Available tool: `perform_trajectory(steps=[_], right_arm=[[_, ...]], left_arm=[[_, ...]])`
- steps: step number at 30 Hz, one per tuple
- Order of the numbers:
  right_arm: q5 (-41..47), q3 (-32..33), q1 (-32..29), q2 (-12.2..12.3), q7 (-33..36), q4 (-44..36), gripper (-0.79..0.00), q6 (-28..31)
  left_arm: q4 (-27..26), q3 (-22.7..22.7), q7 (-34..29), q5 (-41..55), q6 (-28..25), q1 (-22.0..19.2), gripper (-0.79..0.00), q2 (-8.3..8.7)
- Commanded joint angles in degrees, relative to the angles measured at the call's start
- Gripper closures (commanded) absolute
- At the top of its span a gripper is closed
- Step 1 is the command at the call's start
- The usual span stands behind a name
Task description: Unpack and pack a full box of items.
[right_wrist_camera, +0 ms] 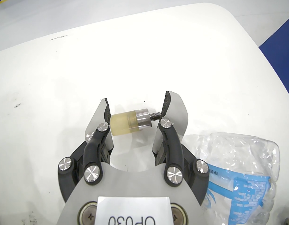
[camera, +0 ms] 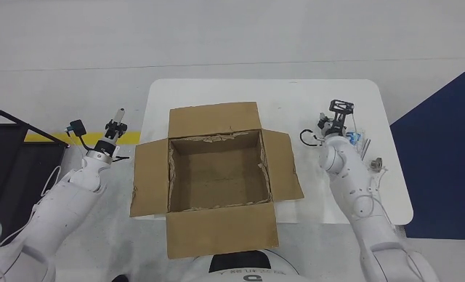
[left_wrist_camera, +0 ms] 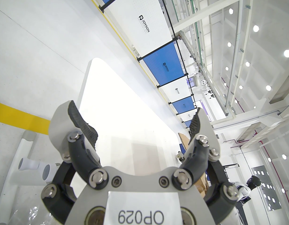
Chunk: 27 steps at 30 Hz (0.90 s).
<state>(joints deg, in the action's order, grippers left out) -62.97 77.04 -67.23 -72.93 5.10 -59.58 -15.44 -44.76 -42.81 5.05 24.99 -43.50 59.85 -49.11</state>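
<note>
An open cardboard box (camera: 214,122) sits mid-table with all four flaps spread, and its inside (camera: 216,173) is bare. To its right, over the white table (camera: 305,100), my right gripper (camera: 341,107) (right_wrist_camera: 136,104) is shut on a small cylinder part (right_wrist_camera: 129,122). The part has a yellowish rubber body, a metal collar and a threaded stud, and is pinched end to end between the pads. My left gripper (camera: 116,118) (left_wrist_camera: 135,110) stands open off the table's left edge, pointing level with nothing between its fingers.
A clear plastic bag with blue print (right_wrist_camera: 240,165) (camera: 354,139) lies beside the right gripper. Small metal parts (camera: 375,164) lie near it, and a black cable (camera: 309,137) loops from the right arm. A dark frame (camera: 22,151) stands on the floor at the far left.
</note>
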Motion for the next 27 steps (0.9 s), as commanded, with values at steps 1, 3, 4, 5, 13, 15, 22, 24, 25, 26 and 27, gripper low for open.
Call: perform_trajectory(steps=[1, 3, 4, 5, 13, 15, 22, 24, 25, 26, 27], right_arm=[[0.21, 0.78, -1.65, 0.17, -0.75, -2.16, 0.000, 0.96], [0.78, 1.68, -3.56, 0.38, -1.92, -4.74, 0.000, 2.89], [1.67, 2.24, -4.82, 0.49, -2.79, -6.46, 0.000, 4.92], [2.40, 3.01, -6.20, 0.66, -3.67, -8.03, 0.000, 6.81], [11.63, 8.92, -18.23, 1.97, -7.86, -21.35, 0.000, 27.71], [14.22, 9.66, -20.24, 2.20, -6.87, -23.52, 0.000, 32.64], [25.06, 9.70, -19.14, 2.79, 2.55, -21.83, 0.000, 47.34], [26.92, 9.73, -18.70, 2.86, 3.93, -21.18, 0.000, 48.68], [26.92, 9.73, -18.70, 2.86, 3.93, -21.18, 0.000, 48.68], [26.92, 9.73, -18.70, 2.86, 3.93, -21.18, 0.000, 48.68], [26.92, 9.73, -18.70, 2.86, 3.93, -21.18, 0.000, 48.68]], left_arm=[[0.00, 0.00, 0.00, 0.00, 0.00, 0.00, -0.785, 0.00], [0.00, 0.00, 0.00, 0.00, 0.00, 0.00, -0.785, 0.00], [0.00, 0.00, 0.00, 0.00, 0.00, 0.00, -0.785, 0.00], [0.00, 0.00, 0.00, 0.00, 0.00, 0.00, -0.785, 0.00], [0.00, 0.00, 0.00, 0.00, 0.00, 0.00, -0.785, 0.00], [0.00, 0.00, 0.00, 0.00, 0.00, 0.00, -0.785, 0.00], [0.00, 0.00, 0.00, 0.00, 0.00, 0.00, -0.785, 0.00], [0.00, 0.00, 0.00, 0.00, 0.00, 0.00, -0.785, 0.00], [0.00, 0.00, 0.00, 0.00, 0.00, 0.00, -0.785, 0.00], [0.00, 0.00, 0.00, 0.00, 0.00, 0.00, -0.785, 0.00], [0.00, 0.00, 0.00, 0.00, 0.00, 0.00, -0.785, 0.00]])
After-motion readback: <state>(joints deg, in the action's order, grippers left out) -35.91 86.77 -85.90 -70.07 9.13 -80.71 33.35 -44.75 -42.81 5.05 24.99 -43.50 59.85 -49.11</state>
